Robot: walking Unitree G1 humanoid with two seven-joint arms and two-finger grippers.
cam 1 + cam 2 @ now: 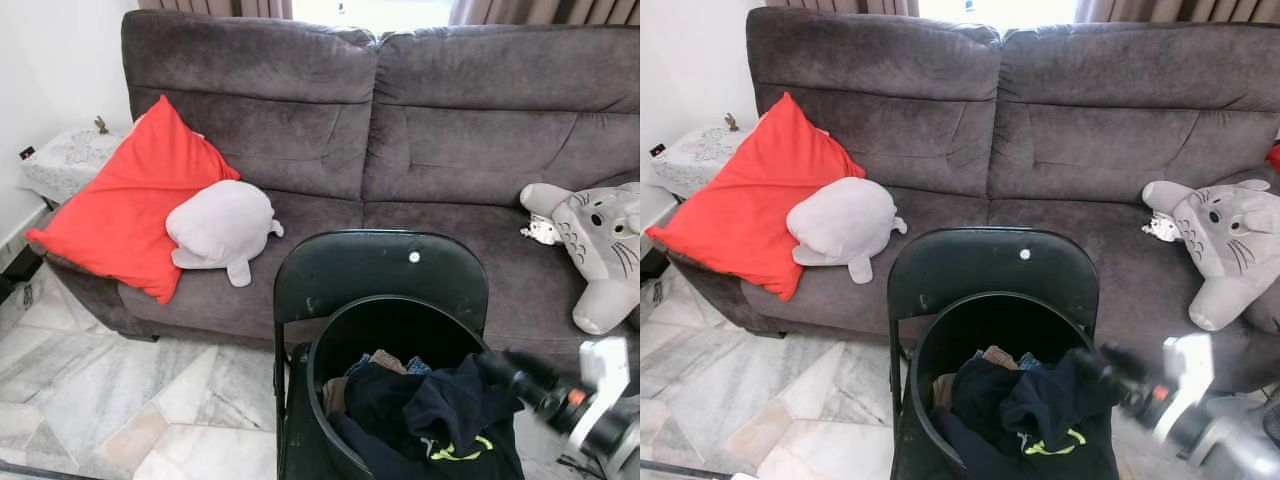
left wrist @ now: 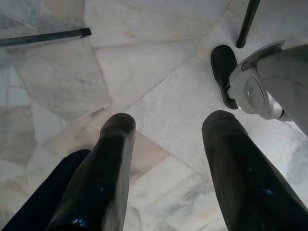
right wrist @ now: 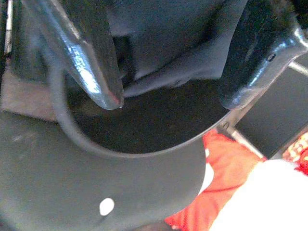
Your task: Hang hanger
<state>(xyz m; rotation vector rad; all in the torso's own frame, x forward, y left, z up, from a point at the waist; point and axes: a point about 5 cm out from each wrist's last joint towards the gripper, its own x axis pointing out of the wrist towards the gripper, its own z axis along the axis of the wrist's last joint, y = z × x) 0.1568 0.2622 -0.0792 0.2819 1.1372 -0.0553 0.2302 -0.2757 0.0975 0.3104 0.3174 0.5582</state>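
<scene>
- Left eye view gives me no hanger to point to; if one is here, it may be buried among the dark clothes (image 1: 420, 410) heaped in the black basket (image 1: 330, 350), but I cannot tell.
- The right gripper (image 1: 498, 365) reaches in from the right over the basket's rim, fingertips at the pile; in the right wrist view its jaws stand spread above the dark cloth, pinching nothing. To my eye it is fishing for something to lift.
- That basket sits on a black folding chair (image 1: 380, 265), which raises the laundry to arm height.
- The left gripper (image 2: 166, 159) hangs idle, pointing down at the marble floor (image 2: 159, 72), jaws spread and empty.
- Behind the chair stands a grey sofa (image 1: 400, 120) carrying a red cushion (image 1: 130, 200), a grey seal plush (image 1: 220, 225) and a Totoro plush (image 1: 600, 245).
</scene>
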